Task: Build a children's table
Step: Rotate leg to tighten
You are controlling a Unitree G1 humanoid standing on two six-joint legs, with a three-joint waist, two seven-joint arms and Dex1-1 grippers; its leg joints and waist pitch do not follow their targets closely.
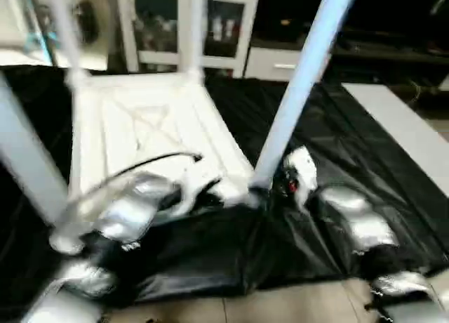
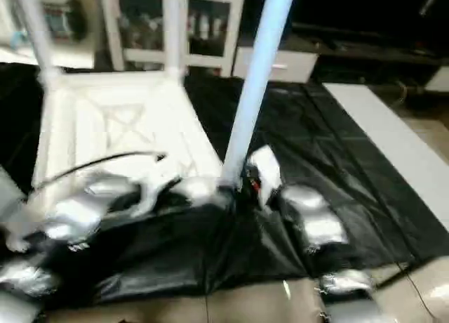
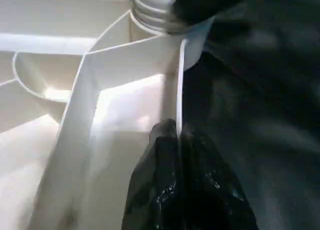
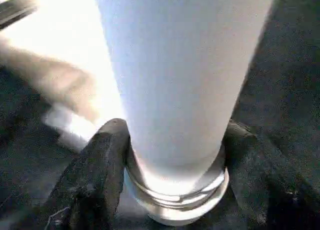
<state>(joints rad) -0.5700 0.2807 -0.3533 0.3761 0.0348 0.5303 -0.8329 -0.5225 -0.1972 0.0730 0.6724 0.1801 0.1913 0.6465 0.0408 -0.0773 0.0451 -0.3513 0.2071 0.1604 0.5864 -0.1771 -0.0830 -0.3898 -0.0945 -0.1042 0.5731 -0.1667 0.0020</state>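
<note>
The children's table lies upside down on a black sheet, its white ribbed top (image 1: 151, 126) facing up. Legs stand in its corner sockets: the near right leg (image 1: 298, 91), a near left leg (image 1: 24, 161) and two far ones (image 1: 193, 28) (image 1: 63, 28). My left gripper (image 3: 177, 135) is shut on the thin rim wall of the top, just beside the near right socket (image 3: 160, 15). My right gripper (image 4: 175, 155) grips the base of the near right leg (image 4: 185, 80), one black finger (image 4: 102, 165) on each side, just above the socket collar.
The black sheet (image 1: 337, 147) covers a work table under the children's table. A white cabinet with glass doors (image 1: 182, 24) stands behind. A pale flat board (image 1: 407, 126) lies at the right. Tan floor (image 1: 280, 305) shows at the front. A black cable (image 1: 154, 161) arcs over my left forearm.
</note>
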